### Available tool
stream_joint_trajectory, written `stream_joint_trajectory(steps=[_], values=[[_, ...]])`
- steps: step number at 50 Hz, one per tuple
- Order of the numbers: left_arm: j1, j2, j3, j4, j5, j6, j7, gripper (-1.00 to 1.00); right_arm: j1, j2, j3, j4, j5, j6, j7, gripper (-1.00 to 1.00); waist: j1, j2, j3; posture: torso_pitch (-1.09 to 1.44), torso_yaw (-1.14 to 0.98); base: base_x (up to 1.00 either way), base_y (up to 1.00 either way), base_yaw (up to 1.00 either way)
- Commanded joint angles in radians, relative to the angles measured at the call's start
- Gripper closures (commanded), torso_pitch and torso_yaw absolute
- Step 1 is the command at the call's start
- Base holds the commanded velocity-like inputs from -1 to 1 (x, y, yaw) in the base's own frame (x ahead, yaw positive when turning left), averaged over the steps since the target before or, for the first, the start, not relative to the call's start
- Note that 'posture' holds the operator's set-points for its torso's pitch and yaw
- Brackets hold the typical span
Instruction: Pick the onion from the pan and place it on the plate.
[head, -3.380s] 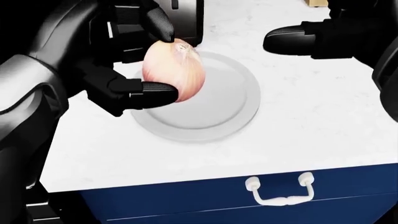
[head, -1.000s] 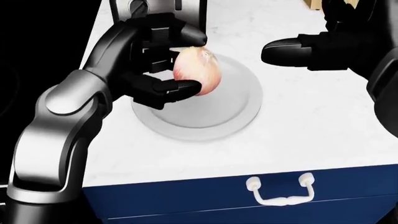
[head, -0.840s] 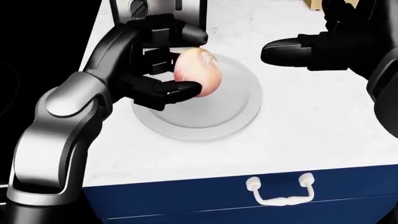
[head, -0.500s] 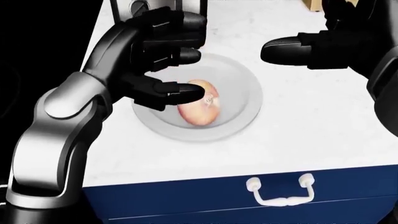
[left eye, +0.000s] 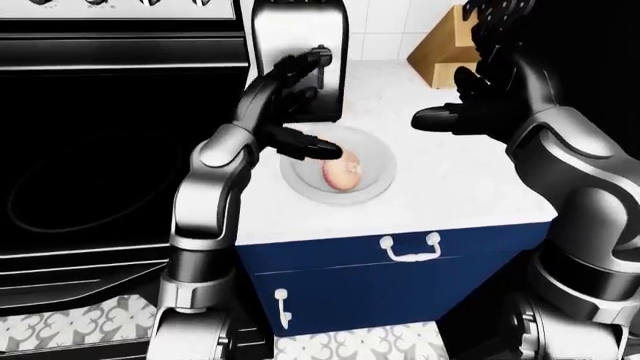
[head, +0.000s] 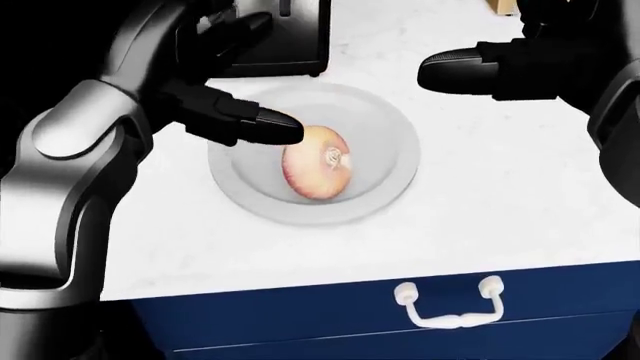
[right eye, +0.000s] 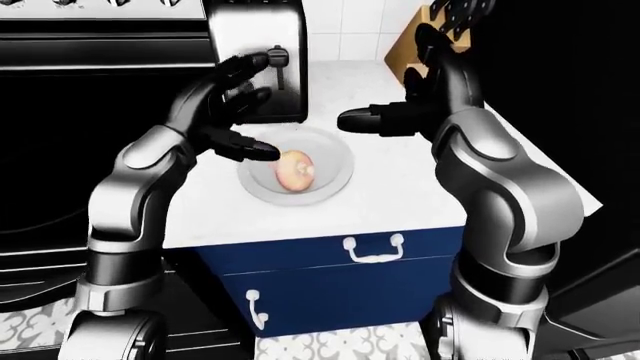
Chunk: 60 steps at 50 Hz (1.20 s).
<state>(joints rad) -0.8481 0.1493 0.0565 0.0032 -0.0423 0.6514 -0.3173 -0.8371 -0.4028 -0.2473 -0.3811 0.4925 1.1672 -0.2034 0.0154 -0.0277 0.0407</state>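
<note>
Left black hand (head: 225, 82) hovers spread at ten o'clock of the round white plate (head: 385, 120); the pale pink onion (head: 317, 172) rests on it, placement apparently done, only withdrawal left.

- Left hand (right eye: 232, 112) spread wide, fingers apart, thumb pointing to the view's right (holding nothing).
- Right hand (right eye: 405, 112) likewise spread, thumb pointing left, arm bent at elbow.
</note>
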Motion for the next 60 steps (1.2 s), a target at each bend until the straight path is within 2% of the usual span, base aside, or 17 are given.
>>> stream_joint_trajectory(steps=[1,4,16,36,50,60], values=[[-0.045,0.013,0.014,-0.033,-0.009,-0.018,0.01,-0.9,-0.034,-0.012,-0.009,-0.017,-0.01,-0.038,0.005,-1.0,0.0,-0.002,-0.028,0.0,0.0,0.0,0.0,0.0],[-0.057,0.028,0.021,-0.019,-0.011,-0.026,0.019,-1.0,-0.042,-0.01,-0.007,-0.015,-0.013,-0.037,0.008,-1.0,0.0,-0.001,-0.027,0.0,0.0,0.0,0.0,0.0],[-0.094,0.079,0.055,-0.023,-0.046,0.006,0.068,-1.0,-0.088,-0.019,0.002,0.036,-0.036,-0.056,0.03,-1.0,-0.002,0.004,-0.026,0.0,0.0,0.0,0.0,0.0],[-0.113,0.168,0.108,-0.01,-0.099,-0.016,0.169,-1.0,-0.149,-0.012,0.026,0.125,-0.088,-0.125,0.065,-1.0,-0.005,0.013,-0.024,0.0,0.0,0.0,0.0,0.0],[-0.146,0.22,0.143,0.03,-0.118,-0.107,0.301,-1.0,-0.165,-0.001,0.039,0.16,-0.115,-0.209,0.077,-1.0,-0.009,0.019,-0.022,0.0,0.0,0.0,0.0,0.0],[-0.152,0.243,0.143,0.03,-0.144,-0.136,0.344,-1.0,-0.191,0.008,0.048,0.188,-0.15,-0.286,0.096,-1.0,-0.01,0.023,-0.02,0.0,0.0,0.0,0.0,0.0]])
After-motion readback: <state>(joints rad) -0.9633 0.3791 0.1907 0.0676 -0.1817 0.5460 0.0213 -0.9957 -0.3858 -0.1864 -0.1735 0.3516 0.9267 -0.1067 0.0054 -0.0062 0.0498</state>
